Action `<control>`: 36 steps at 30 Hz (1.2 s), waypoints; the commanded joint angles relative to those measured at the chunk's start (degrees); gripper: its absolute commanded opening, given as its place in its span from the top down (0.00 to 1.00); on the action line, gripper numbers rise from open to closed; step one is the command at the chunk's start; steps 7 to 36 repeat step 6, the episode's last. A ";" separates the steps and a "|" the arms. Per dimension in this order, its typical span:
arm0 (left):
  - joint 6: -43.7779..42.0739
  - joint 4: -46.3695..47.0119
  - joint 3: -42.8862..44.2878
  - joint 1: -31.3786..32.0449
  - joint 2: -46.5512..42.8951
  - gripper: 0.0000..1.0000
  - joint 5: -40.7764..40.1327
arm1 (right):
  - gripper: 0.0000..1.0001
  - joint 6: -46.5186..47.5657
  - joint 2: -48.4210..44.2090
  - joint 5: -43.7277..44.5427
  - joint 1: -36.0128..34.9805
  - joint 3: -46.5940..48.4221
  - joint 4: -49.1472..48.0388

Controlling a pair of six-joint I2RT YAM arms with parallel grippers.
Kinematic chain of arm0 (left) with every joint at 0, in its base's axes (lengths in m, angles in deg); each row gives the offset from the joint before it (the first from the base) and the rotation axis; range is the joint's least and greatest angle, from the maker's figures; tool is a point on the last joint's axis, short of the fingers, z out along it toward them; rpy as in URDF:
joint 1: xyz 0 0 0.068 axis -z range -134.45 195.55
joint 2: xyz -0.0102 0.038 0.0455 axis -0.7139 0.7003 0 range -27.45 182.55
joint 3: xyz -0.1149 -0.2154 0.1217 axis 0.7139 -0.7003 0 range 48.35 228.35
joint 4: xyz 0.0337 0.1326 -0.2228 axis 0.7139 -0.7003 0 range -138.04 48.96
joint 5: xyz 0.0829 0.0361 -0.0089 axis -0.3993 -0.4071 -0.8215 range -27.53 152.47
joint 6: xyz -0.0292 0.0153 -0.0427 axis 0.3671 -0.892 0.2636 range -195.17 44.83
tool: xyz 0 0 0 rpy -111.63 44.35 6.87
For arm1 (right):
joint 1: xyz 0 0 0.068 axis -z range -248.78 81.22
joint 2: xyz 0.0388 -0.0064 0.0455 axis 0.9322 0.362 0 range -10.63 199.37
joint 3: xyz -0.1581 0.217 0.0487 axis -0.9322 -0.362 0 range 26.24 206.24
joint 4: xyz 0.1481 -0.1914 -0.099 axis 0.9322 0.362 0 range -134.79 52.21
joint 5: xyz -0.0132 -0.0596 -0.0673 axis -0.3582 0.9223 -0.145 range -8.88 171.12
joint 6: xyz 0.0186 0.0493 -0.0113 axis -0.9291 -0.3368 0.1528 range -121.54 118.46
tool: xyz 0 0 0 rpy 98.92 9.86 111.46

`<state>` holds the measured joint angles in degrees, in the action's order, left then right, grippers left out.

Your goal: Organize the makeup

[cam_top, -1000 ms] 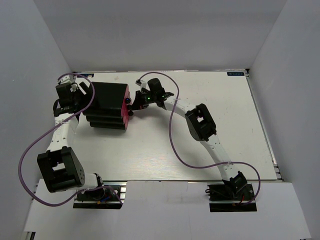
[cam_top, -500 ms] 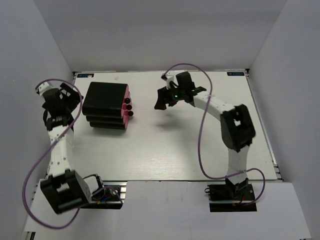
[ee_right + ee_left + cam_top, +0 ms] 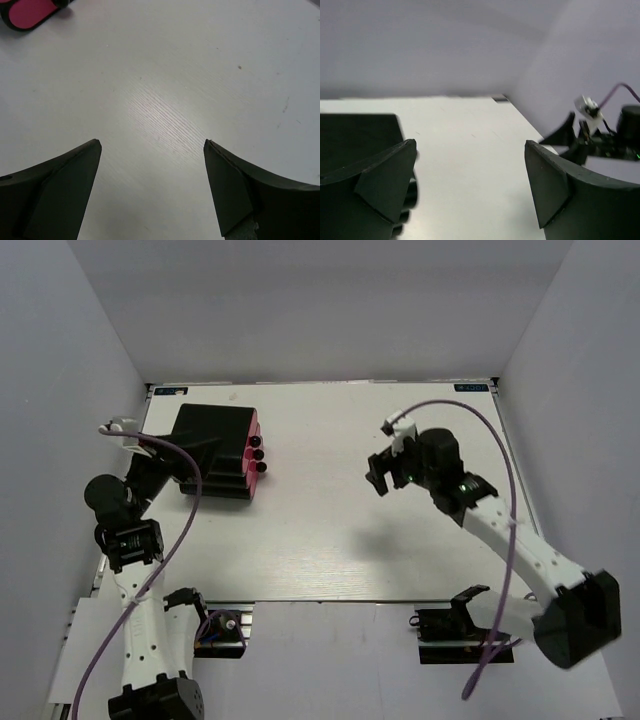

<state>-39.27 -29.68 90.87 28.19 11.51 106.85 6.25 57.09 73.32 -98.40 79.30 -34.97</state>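
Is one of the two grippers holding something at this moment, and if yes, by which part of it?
Nothing is held. The left gripper and the right gripper are both open, and nothing sits between their fingers.

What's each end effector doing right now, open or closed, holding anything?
Left end effector: open, holding nothing.
Right end effector: open, holding nothing.

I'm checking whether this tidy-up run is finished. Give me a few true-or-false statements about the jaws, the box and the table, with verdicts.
1. The right jaws are open and empty. True.
2. The left jaws are shut on the black box. False: they are open with nothing between them.
3. The box's drawer fronts are pink. True.
4. Lipsticks lie loose on the table. False: no makeup shows on it.
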 commanded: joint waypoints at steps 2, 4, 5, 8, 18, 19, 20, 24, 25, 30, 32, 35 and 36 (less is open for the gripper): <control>5.32 6.67 -3.93 1.36 1.56 0.02 15.73 | 0.11 2.93 -12.06 6.11 0.27 -7.17 -6.47; 5.41 6.57 -5.51 2.25 1.91 0.02 16.35 | 0.11 3.72 -18.31 7.17 0.27 -9.28 -7.80; 5.32 6.40 -6.13 3.12 1.56 0.02 16.09 | 0.11 3.98 -20.94 9.44 0.53 -10.33 -7.63; 4.89 6.05 -7.09 3.91 1.21 0.02 16.09 | 0.11 4.07 -21.49 10.16 0.54 -10.26 -6.58; 4.89 6.05 -7.09 3.91 1.21 0.02 16.09 | 0.11 4.07 -21.49 10.16 0.54 -10.26 -6.58; 4.89 6.05 -7.09 3.91 1.21 0.02 16.09 | 0.11 4.07 -21.49 10.16 0.54 -10.26 -6.58; 4.89 6.05 -7.09 3.91 1.21 0.02 16.09 | 0.11 4.07 -21.49 10.16 0.54 -10.26 -6.58; 4.89 6.05 -7.09 3.91 1.21 0.02 16.09 | 0.11 4.07 -21.49 10.16 0.54 -10.26 -6.58; 4.89 6.05 -7.09 3.91 1.21 0.02 16.09 | 0.11 4.07 -21.49 10.16 0.54 -10.26 -6.58; 4.89 6.05 -7.09 3.91 1.21 0.02 16.09 | 0.11 4.07 -21.49 10.16 0.54 -10.26 -6.58; 4.89 6.05 -7.09 3.91 1.21 0.02 16.09 | 0.11 4.07 -21.49 10.16 0.54 -10.26 -6.58; 4.89 6.05 -7.09 3.91 1.21 0.02 16.09 | 0.11 4.07 -21.49 10.16 0.54 -10.26 -6.58; 4.89 6.05 -7.09 3.91 1.21 0.02 16.09 | 0.11 4.07 -21.49 10.16 0.54 -10.26 -6.58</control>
